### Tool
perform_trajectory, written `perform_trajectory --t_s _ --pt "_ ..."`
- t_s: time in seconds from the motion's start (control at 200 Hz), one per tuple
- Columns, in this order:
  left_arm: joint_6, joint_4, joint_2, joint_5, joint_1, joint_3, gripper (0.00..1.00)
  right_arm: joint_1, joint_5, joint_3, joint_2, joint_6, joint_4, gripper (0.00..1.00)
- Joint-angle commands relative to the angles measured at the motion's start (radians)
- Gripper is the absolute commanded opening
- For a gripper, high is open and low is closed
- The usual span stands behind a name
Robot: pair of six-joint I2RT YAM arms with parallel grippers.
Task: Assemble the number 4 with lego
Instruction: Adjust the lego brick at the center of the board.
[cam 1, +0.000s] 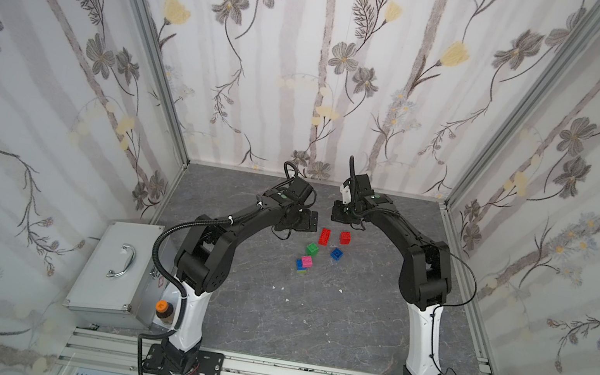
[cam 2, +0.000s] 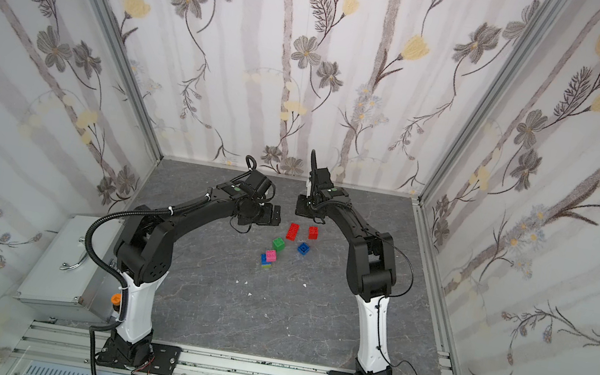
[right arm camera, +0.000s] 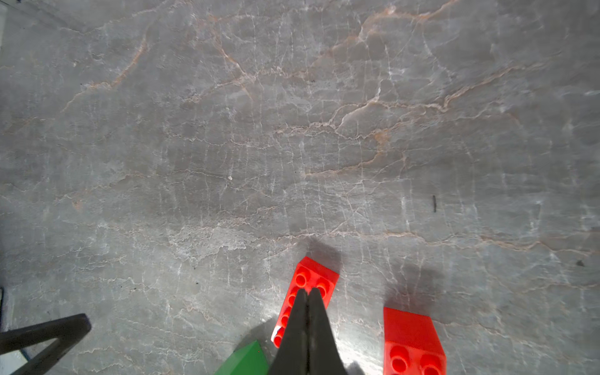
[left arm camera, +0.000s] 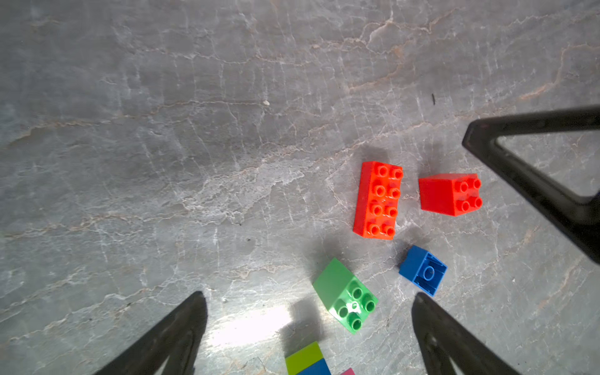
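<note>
left gripper [left arm camera: 310,296] wide apart, right gripper [right arm camera: 307,292] pinched together, empty, by the far long red brick [right arm camera: 316,272]

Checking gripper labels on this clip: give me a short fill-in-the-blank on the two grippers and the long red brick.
The right gripper, holding nothing, is ___.
The left gripper, above the loose bricks, is ___.
The long red brick shows ___ studs.
Missing words: shut; open; eight.
</note>
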State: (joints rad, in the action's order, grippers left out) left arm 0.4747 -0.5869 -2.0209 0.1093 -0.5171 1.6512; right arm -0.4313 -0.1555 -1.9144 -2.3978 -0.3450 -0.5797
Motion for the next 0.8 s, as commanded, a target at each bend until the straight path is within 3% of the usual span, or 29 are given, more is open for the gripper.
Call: perform_trajectory --t_s 0.0,0.17,0.34,0.515,0.799 --pt "-0.009 -0.016 -0.023 0.051 0.020 0.008 1.00 -0.009 0.089 -0.002 -0.028 -0.046 0.023 0.00" --pt "-0.040 0.025 -0.096 0.165 0.012 0.045 1.00 -0.028 0.165 0.003 -0.071 -0.062 0.013 0.00" --pt "-0.071 0.032 -0.169 0.141 -0.005 0.124 0.99 -0.051 0.173 0.025 -0.084 -0.076 -0.016 0.00" --pt "-0.092 0.008 -0.221 0.124 0.000 0.173 0.93 -0.086 0.063 0.118 -0.030 -0.146 0.043 0.00" --pt "-0.109 0.022 -0.206 0.167 0.042 0.124 0.88 -0.150 -0.109 0.271 0.066 -0.280 0.229 0.00"
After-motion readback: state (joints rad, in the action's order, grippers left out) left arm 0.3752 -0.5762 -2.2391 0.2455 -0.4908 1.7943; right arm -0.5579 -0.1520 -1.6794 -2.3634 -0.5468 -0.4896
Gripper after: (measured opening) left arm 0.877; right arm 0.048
